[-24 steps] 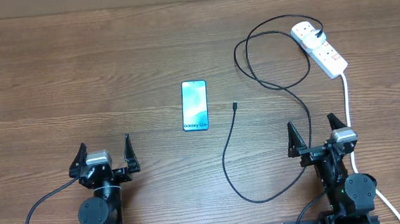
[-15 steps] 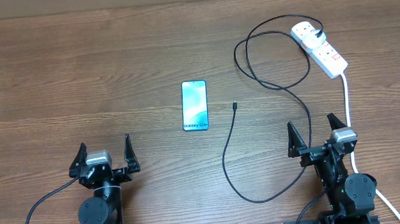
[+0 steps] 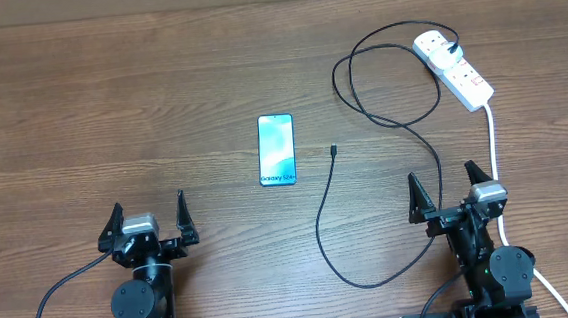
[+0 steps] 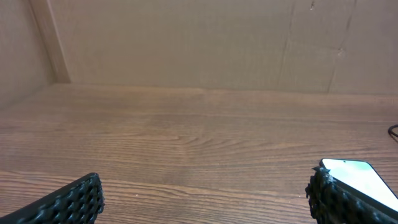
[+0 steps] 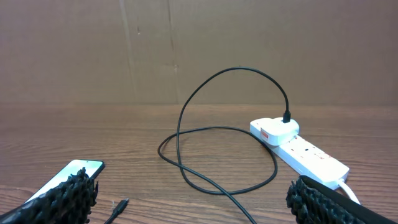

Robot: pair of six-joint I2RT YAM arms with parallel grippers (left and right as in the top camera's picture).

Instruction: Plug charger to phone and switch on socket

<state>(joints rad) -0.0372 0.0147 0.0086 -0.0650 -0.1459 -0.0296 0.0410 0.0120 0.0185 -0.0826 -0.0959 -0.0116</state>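
The left gripper [image 3: 148, 211] sits at the near edge of the brown wood-grain table [image 3: 109, 91], its two black fingers spread wide and holding nothing; the left wrist view shows their ribbed, rubbery pads [image 4: 68, 202].

At about two o'clock from it lies the slim rectangular phone with a glossy blue-teal screen [image 3: 276, 150], flat on the wood with its lettered end nearest the robot. It looks light, rigid and slippery. It would probably slide if pushed at the port, so its long edges are the likely place to steady it.

At three o'clock of the phone, near but not touching, rests the small connector tip [image 3: 334, 150] of the long thin black cable [image 3: 320, 217]. The cable looks limp and springy. A pinch just behind the tip, on the stiffer moulded part, should give the best control, since a hold further back would let the tip droop.

The right gripper [image 3: 442, 183] is likewise splayed apart and empty.

At roughly twelve to one o'clock from it lies the white elongated plastic power strip with red switch marks [image 3: 455, 67]. The cable's black plug [image 3: 454, 47] is seated in its far end, and a thick white cord [image 3: 493, 144] runs back toward the robot. Its switch should need only a firm press.
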